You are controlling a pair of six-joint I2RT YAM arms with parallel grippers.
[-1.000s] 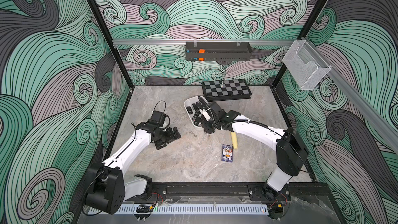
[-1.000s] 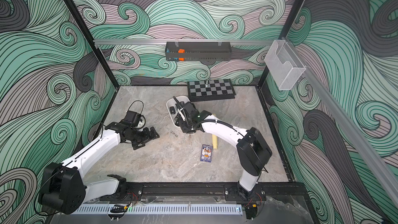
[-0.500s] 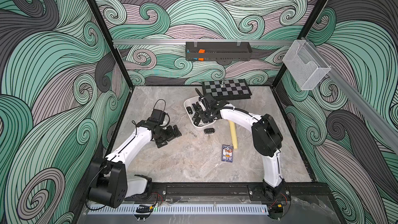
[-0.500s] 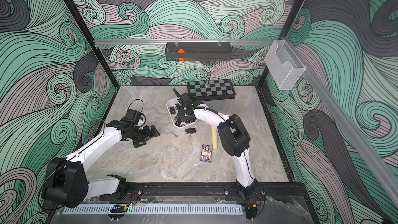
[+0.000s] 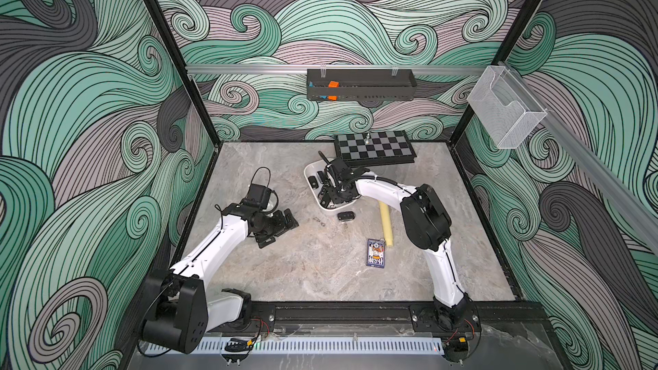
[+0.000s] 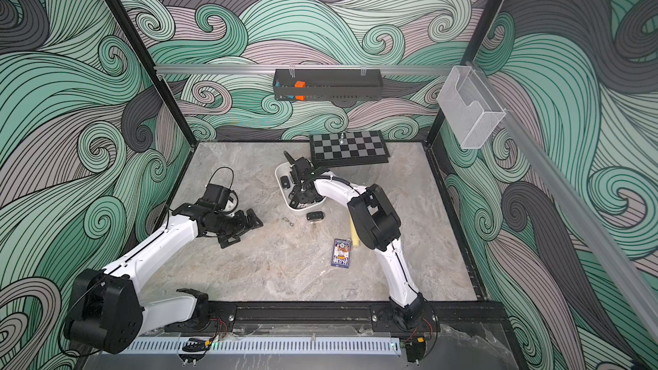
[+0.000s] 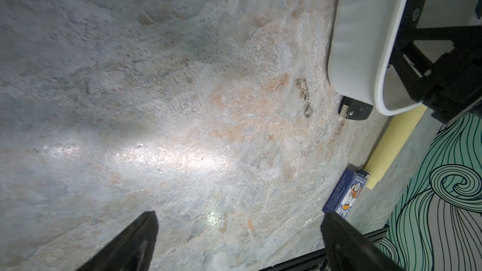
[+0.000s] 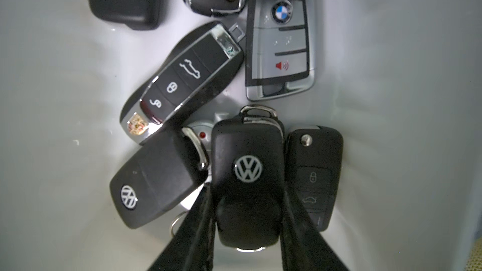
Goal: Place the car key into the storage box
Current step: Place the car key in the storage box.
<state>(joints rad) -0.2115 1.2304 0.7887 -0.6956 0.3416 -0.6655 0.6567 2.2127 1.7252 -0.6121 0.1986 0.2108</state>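
Showed, from above, a grey stone counter [image 5: 320, 279] boxed in by green swirl-patterned walls; showed the right arm folded toward the far middle, with the right pincer [image 5: 328, 196] lowered inside the white storage box [image 5: 329, 210]. Showed, from the right wrist, the jaws narrow and set against both sides of a black car key [image 8: 247, 175] bearing a silver VW badge; placed that key low within the box, atop or touching other fobs: a Porsche-style fob [image 8: 182, 82], a silver BMW fob [image 8: 280, 45] and several more black ones crowded alongside. Could not tell a firm clasp from a mere touch; looked held all the same.

Showed the left pincer [image 5: 279, 231] spread wide and empty, low over bare counter, well apart from the box. Showed one more black fob [image 5: 346, 216] lying on the counter just beside the near wall of the box; nearby, a pale yellow cylinder [image 5: 386, 224] and a blue card pack [image 5: 375, 252]; at the far edge, a chessboard [image 5: 374, 145].

Judged the step in hand to be the set-down, at the very point of letting go. Judged the next move to call for parting the jaws only enough to free the key, given the tight neighbours on both sides; then for a straight lift clear of the rim, without snagging a key ring or dragging a fob out.
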